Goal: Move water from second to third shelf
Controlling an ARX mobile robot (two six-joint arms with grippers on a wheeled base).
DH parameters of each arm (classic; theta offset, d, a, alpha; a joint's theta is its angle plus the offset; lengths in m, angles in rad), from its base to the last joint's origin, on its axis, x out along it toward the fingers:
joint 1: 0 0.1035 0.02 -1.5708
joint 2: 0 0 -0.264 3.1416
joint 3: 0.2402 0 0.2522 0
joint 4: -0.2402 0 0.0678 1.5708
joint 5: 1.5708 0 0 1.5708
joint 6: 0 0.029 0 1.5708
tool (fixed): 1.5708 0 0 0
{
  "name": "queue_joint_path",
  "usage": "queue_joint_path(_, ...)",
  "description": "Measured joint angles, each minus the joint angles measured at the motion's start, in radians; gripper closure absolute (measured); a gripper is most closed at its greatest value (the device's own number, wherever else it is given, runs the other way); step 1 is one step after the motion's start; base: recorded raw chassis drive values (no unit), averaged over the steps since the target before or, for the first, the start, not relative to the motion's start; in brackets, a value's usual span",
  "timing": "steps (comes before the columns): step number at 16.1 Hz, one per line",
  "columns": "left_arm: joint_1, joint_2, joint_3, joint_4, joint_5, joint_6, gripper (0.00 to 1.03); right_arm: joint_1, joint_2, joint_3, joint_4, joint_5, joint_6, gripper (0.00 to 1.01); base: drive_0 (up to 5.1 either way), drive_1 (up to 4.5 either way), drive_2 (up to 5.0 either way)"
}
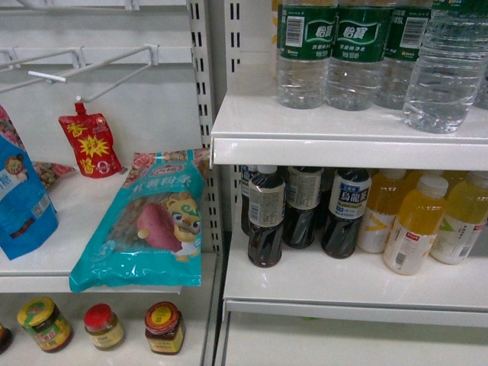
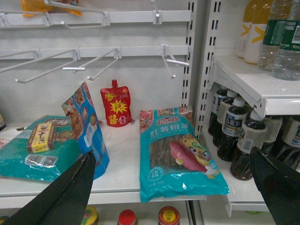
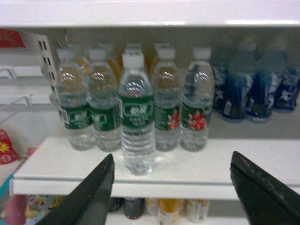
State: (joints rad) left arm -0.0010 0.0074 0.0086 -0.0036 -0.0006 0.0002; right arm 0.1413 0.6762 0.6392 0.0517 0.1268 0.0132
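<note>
Hovering, R gripper (image 3: 171,187): fingers spread wide, holding nothing, facing the shelf (image 3: 187,176).
Water (image 3: 136,119): upright at shelf's front edge, 12 o'clock of R gripper, ahead of the bottle row.
L gripper (image 2: 176,187): fingers wide apart, nothing held, facing teal noodle bag (image 2: 180,154).

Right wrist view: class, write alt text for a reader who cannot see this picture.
A clear water bottle with a green label stands at the front of a white shelf, just ahead of a row of similar bottles. The right claw is open, its dark fingers low in the foreground, touching nothing. Blurred blue bottles stand at the back right.
</note>
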Motion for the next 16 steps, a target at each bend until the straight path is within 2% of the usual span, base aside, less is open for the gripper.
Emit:
queue_joint_path(2,0.0,0.0,0.0,0.0,0.0,0.0,0.05,-0.14,-0.168,-0.154,-0.043,-0.11,-0.007,0.47,0.0,0.0,0.0)
queue_joint_path(3,0.0,0.0,0.0,0.0,0.0,0.0,0.05,-0.148,-0.209,-0.199,-0.018,-0.109,-0.007,0.58,0.0,0.0,0.0)
queue_joint_path(4,0.0,0.0,0.0,0.0,0.0,0.0,0.05,-0.145,-0.246,-0.249,0.008,-0.129,-0.008,0.71,0.0,0.0,0.0)
queue_joint_path(6,0.0,0.0,0.0,0.0,0.0,0.0,0.05,-0.142,-0.294,-0.345,0.036,-0.127,-0.007,0.96,0.0,0.0,0.0)
queue_joint_path(7,0.0,0.0,0.0,0.0,0.0,0.0,0.05,-0.142,-0.317,-0.386,0.043,-0.127,-0.011,0.99,0.0,0.0,0.0)
queue_joint_path(15,0.0,0.0,0.0,0.0,0.0,0.0,0.05,-0.142,-0.473,-0.55,0.062,-0.127,-0.011,0.99,0.0,0.0,0.0)
queue_joint_path(16,0.0,0.0,0.0,0.0,0.0,0.0,0.05,-0.142,-0.529,-0.554,-0.021,-0.127,-0.011,0.99,0.0,0.0,0.0)
